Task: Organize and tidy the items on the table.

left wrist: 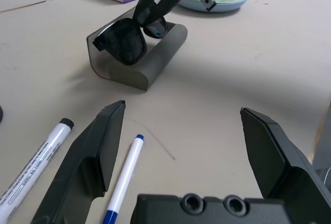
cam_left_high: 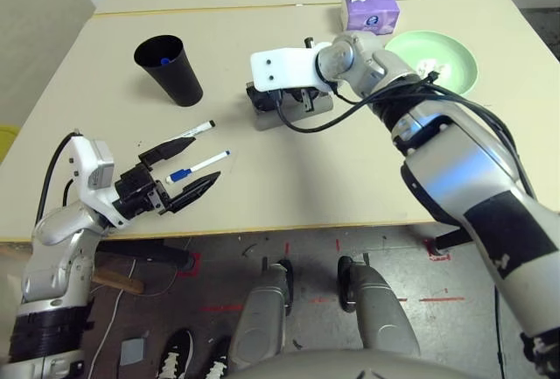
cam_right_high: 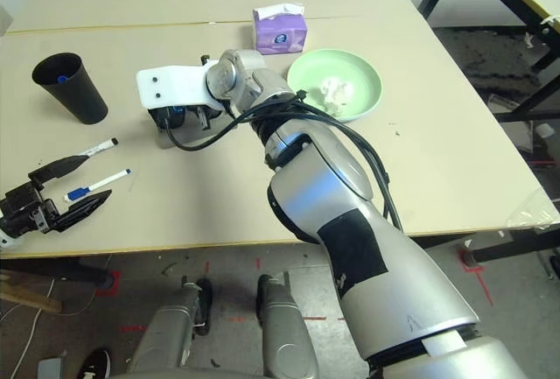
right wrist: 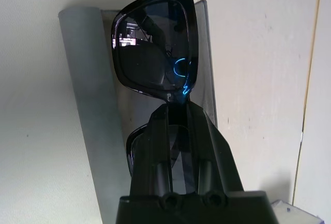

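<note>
The black sunglasses [left wrist: 126,40] are pinched at the bridge by the right gripper [right wrist: 173,125], whose fingers are closed on them, and are held just over the open grey glasses case [left wrist: 147,61] near the middle of the table [cam_left_high: 350,178]; whether the frame is already resting in the case cannot be told for certain. The crumpled tissue [cam_right_high: 337,90] is seen lying in the pale-green plate [cam_right_high: 372,77], beside the purple tissue box [cam_right_high: 280,29]. One blue-capped item is seen standing in the black cup [cam_left_high: 171,68]. Two markers, the black-capped one [cam_left_high: 197,129] and the blue-capped one [cam_left_high: 197,167], are left lying loose near the table's front edge. The left gripper [cam_left_high: 188,169] is held wide open and empty above the blue-capped one. The markers and closing the case are judged to remain.
</note>
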Action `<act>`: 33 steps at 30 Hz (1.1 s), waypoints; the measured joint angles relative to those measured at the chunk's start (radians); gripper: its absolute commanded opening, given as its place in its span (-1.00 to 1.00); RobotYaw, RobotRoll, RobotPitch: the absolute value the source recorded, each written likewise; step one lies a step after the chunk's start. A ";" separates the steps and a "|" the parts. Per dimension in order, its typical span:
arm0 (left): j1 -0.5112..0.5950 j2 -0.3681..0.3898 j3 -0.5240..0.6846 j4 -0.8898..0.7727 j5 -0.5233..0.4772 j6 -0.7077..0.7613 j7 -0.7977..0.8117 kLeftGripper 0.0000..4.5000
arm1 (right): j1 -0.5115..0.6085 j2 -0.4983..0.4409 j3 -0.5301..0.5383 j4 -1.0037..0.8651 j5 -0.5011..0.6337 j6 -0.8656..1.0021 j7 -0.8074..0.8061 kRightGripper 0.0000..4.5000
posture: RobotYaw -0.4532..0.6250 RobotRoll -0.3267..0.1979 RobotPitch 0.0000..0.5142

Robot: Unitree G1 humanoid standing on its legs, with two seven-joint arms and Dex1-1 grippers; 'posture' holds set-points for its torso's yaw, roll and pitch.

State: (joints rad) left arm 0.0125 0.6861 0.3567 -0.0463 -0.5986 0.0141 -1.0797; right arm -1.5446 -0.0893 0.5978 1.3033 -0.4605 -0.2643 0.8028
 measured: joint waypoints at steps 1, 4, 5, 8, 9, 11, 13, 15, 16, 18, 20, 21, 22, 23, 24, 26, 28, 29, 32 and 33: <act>0.005 0.000 0.002 -0.006 -0.001 0.003 0.003 1.00 | 0.000 0.000 0.000 0.001 -0.006 -0.001 -0.001 -0.90 | 0.02 0.25 0.02; 0.011 0.000 0.008 -0.024 -0.003 0.007 0.009 1.00 | 0.000 0.000 -0.001 0.003 -0.013 -0.003 -0.001 -0.90 | 0.03 0.25 0.02; 0.011 0.000 0.010 -0.028 -0.004 0.008 0.013 1.00 | 0.001 0.000 -0.002 0.003 -0.014 -0.004 -0.001 -0.90 | 0.03 0.25 0.02; 0.012 -0.001 0.012 -0.041 -0.007 0.015 0.020 1.00 | 0.003 0.000 -0.005 0.005 -0.018 -0.010 -0.003 -0.90 | 0.03 0.25 0.03; 0.012 -0.002 0.012 -0.044 -0.010 0.016 0.022 1.00 | 0.003 0.000 -0.006 0.005 -0.019 -0.011 -0.003 -0.90 | 0.03 0.25 0.03; 0.015 -0.002 0.013 -0.057 -0.020 0.021 0.025 1.00 | 0.007 -0.002 -0.006 0.005 -0.026 -0.012 -0.003 -0.90 | 0.03 0.25 0.03; 0.019 -0.002 0.014 -0.064 -0.022 0.022 0.027 1.00 | 0.016 -0.005 -0.006 0.006 -0.032 -0.012 -0.003 -0.90 | 0.02 0.25 0.03; 0.023 -0.002 0.014 -0.067 -0.023 0.024 0.031 1.00 | 0.024 -0.008 -0.006 0.008 -0.040 -0.011 0.004 -0.90 | 0.01 0.25 0.03; 0.024 -0.002 0.014 -0.067 -0.023 0.024 0.032 1.00 | 0.025 -0.010 -0.006 0.009 -0.045 -0.011 0.009 -0.90 | 0.01 0.25 0.03; 0.024 -0.002 0.014 -0.067 -0.023 0.024 0.033 1.00 | 0.025 -0.015 -0.007 0.009 -0.051 -0.009 0.019 -0.90 | 0.00 0.25 0.03; 0.019 -0.002 0.014 -0.067 -0.023 0.024 0.033 1.00 | 0.025 -0.017 -0.009 0.009 -0.052 -0.005 0.029 -0.90 | -0.02 0.25 0.01; 0.013 -0.002 0.014 -0.066 -0.023 0.024 0.033 1.00 | 0.025 -0.017 -0.013 0.009 -0.052 -0.001 0.036 -0.90 | -0.02 0.25 0.01; 0.008 -0.002 0.014 -0.066 -0.022 0.024 0.033 1.00 | 0.025 -0.017 -0.019 0.009 -0.052 0.000 0.042 -0.90 | -0.02 0.25 0.01; 0.004 -0.002 0.013 -0.065 -0.022 0.024 0.033 1.00 | 0.025 -0.017 -0.026 0.009 -0.052 0.001 0.052 -0.90 | -0.04 0.25 0.00; 0.001 -0.003 0.012 -0.063 -0.022 0.024 0.033 1.00 | 0.025 -0.017 -0.028 0.009 -0.052 0.003 0.059 -0.90 | -0.04 0.25 0.00; -0.008 -0.006 0.010 -0.058 -0.021 0.024 0.032 1.00 | 0.022 -0.018 -0.033 0.009 -0.051 0.010 0.075 -0.90 | -0.06 0.25 -0.01; -0.013 -0.008 0.004 -0.051 -0.020 0.024 0.031 1.00 | 0.016 -0.021 -0.036 0.009 -0.051 0.017 0.090 -0.90 | -0.06 0.25 -0.01; -0.016 -0.008 0.000 -0.048 -0.020 0.024 0.029 1.00 | 0.013 -0.022 -0.038 0.009 -0.051 0.021 0.095 -0.90 | -0.07 0.25 -0.01; -0.030 -0.012 -0.011 -0.030 -0.018 0.023 0.024 1.00 | 0.002 -0.028 -0.045 0.009 -0.050 0.028 0.115 -0.90 | -0.07 0.25 -0.01; -0.034 -0.014 -0.015 -0.027 -0.018 0.023 0.023 1.00 | -0.004 -0.031 -0.052 0.008 -0.049 0.032 0.122 -0.90 | -0.09 0.25 -0.02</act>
State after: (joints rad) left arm -0.0215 0.6725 0.3420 -0.0730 -0.6169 0.0369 -1.0570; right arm -1.5489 -0.1199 0.5460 1.3117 -0.5100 -0.2320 0.9252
